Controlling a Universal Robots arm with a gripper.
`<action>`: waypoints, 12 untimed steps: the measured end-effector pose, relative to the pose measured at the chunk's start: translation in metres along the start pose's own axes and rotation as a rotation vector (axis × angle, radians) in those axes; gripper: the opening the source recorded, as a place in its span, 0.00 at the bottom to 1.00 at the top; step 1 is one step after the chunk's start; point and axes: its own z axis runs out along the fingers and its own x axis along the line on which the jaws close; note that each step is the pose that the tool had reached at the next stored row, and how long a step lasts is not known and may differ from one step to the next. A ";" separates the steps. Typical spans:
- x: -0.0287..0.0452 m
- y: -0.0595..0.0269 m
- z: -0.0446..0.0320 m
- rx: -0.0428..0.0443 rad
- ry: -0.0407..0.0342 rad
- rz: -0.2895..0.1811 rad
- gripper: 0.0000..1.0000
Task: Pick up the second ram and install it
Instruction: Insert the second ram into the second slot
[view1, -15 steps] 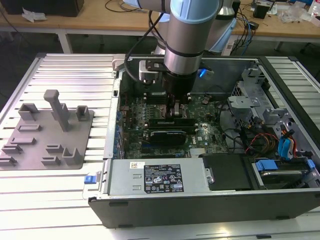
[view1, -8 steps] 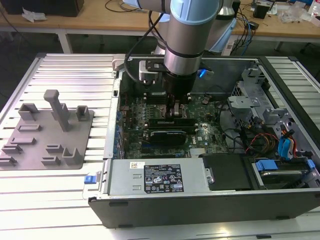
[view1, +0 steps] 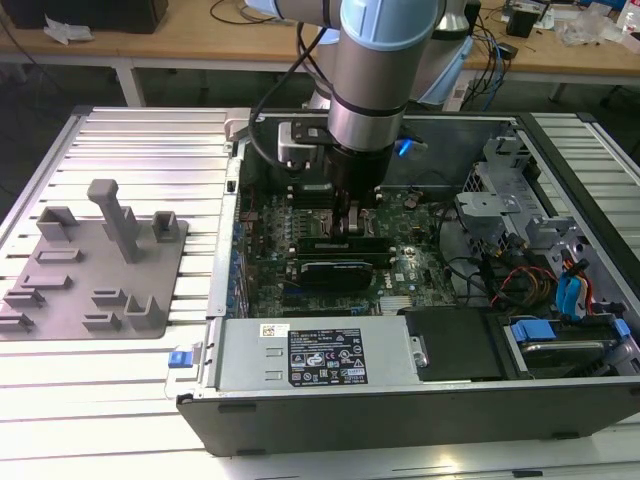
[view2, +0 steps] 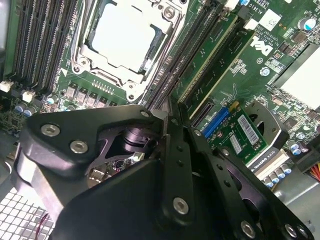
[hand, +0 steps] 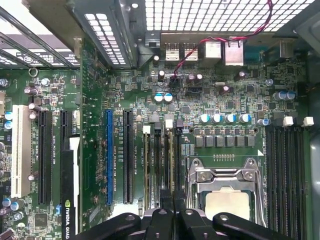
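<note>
My gripper (view1: 355, 222) reaches down into the open computer case, over the memory slots beside the processor socket (view2: 125, 40). In the second wrist view its two black fingers (view2: 192, 150) are pressed almost together on a thin board edge. The second ram (view2: 207, 57), a long green board, runs away from the fingertips along the slots, standing on edge at a slot. Another green stick (view2: 227, 62) stands parallel right beside it. In the first wrist view the gripper (hand: 172, 212) lines up with the slot next to the socket (hand: 227, 192).
A grey fixture tray (view1: 95, 270) with upright posts lies on the ribbed table at the exterior view's left. A wide black card (view1: 335, 270) sits just in front of the memory slots. Drive cages and cables (view1: 500, 200) crowd the case's right side, with the power supply (view1: 310, 355) in front.
</note>
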 end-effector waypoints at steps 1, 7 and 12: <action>0.0000 0.0000 0.0001 0.0000 0.0002 0.000 0.09; 0.0000 0.0000 0.0003 0.0002 -0.0001 0.000 0.09; -0.0001 -0.0002 0.0026 0.0006 -0.0004 -0.001 0.09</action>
